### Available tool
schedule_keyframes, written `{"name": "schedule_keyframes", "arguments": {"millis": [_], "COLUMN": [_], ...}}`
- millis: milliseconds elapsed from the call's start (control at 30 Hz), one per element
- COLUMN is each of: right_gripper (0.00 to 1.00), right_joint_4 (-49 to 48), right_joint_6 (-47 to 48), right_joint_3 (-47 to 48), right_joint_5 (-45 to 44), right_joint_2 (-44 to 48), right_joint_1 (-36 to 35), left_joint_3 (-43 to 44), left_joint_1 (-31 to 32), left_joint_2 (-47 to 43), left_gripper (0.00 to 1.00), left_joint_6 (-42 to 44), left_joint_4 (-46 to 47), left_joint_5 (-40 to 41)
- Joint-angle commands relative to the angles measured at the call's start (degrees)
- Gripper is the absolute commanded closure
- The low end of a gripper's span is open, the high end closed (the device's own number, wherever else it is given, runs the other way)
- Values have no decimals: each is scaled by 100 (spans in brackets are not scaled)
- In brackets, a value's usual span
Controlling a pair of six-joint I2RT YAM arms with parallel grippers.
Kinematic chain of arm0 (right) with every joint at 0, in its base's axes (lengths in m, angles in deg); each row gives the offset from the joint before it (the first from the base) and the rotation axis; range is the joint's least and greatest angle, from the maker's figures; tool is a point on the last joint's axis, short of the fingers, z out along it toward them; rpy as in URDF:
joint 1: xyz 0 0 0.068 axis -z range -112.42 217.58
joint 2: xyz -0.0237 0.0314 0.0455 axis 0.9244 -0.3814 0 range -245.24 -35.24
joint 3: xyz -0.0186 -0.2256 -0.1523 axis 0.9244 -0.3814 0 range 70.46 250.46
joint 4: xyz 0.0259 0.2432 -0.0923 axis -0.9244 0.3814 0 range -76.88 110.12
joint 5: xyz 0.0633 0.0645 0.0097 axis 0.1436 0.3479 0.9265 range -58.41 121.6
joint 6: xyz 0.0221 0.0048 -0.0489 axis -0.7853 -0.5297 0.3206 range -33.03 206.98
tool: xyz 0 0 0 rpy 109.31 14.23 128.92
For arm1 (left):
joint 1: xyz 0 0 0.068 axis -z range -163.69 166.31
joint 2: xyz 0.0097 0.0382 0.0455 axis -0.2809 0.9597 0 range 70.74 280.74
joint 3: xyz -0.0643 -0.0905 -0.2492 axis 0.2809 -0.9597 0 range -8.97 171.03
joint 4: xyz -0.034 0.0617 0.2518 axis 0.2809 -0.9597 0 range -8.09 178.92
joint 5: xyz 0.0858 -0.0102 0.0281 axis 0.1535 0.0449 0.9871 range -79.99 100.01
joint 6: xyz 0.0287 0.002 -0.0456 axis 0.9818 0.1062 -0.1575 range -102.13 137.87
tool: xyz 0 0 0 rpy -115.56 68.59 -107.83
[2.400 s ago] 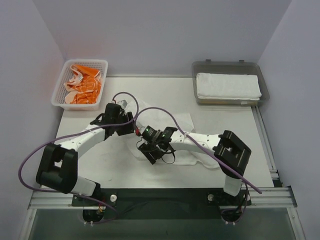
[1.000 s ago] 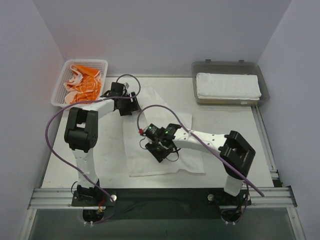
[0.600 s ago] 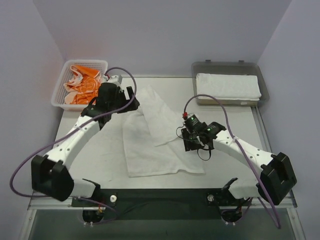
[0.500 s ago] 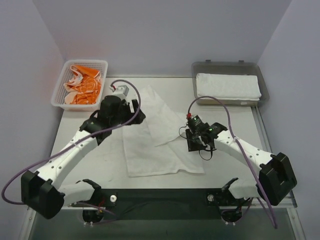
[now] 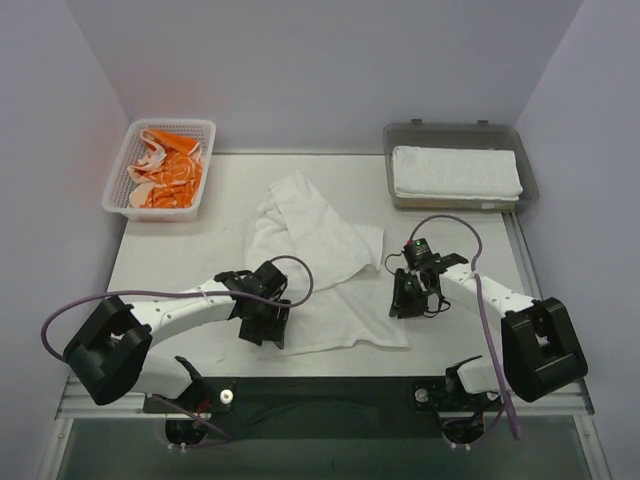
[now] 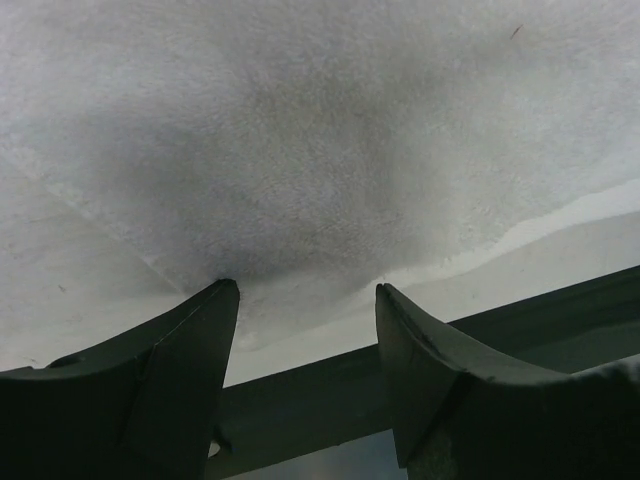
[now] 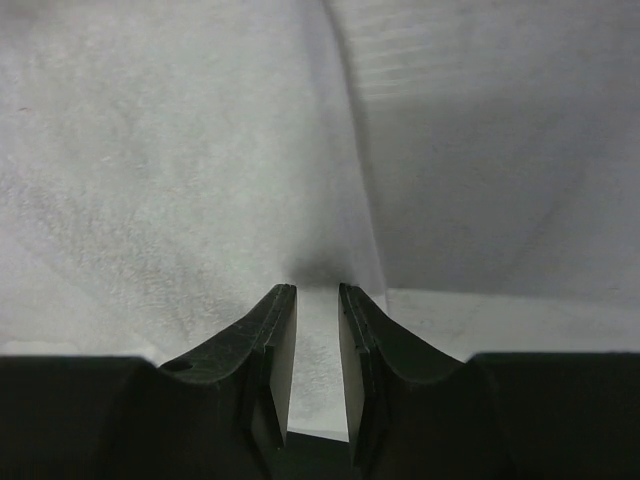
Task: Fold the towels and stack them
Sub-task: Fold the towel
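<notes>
Looking down, left gripper (image 5: 266, 328) and right gripper (image 5: 407, 303) sit at the rumpled white towel's (image 5: 320, 262) edges. Wrist views add more: left fingers (image 6: 185, 360) spread and empty; right fingers (image 7: 272, 350) nearly together, grasp unclear.

Pale flat table (image 5: 170, 262); lying directly on it, in the middle, one white towel (image 5: 330, 285), near part spread flat and close to the near edge of the table, far part turned back onto itself and bunched in soft folds; at the far left corner, a white mesh basket (image 5: 207, 172); at the far right corner, a grey tray (image 5: 455, 128), well apart from the basket
</notes>
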Motion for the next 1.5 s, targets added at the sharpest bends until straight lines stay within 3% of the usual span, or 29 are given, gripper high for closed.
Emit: {"name": "schedule_keyframes", "arguments": {"millis": [0,400,433,500,667,767,833,967,1067,1267,1467], "right_gripper": [75,71,71,70,62,52,50,49,49,49,49], "right_joint_4": [2,-25,-7,106,187,-147,-323,-464,-464,-333,-131], "right_joint_6": [-225,-305,-261,-120,38,467,1063,1953,2244,2472,2403], "right_joint_3": [-268,-1033,-1007,-798,-33,477,985,1909,2611,3833,4433], "right_joint_5": [479,708,743,630,-47,-600,-828,-1285,-1401,-1673,-2051], "right_joint_2": [-79,658,729,975,1362,1231,994,-241,-1130,-2512,-3445], "right_joint_1": [517,1555,1485,1292,-14,-790,-1133,-1889,-2171,-2602,-2910], "left_joint_3": [173,533,586,787,1947,2247,2134,1660,1571,1273,885], "left_joint_1": [264,387,387,387,247,-384,-954,-2736,-3424,-3665,-3902], "left_joint_2": [335,345,345,258,-182,-489,-753,-798,-334,-7,-59], "left_gripper": [33,37,36,23,3,3,3,3,3,3,3], "left_joint_6": [-18,-124,-124,-115,-159,-45,87,455,605,878,1063], "left_joint_4": [-866,-2361,-2353,-2352,-2151,-1712,-1143,-262,222,951,1260], "left_joint_5": [148,1221,1213,1195,1388,1319,1065,100,-307,-194,105]}}
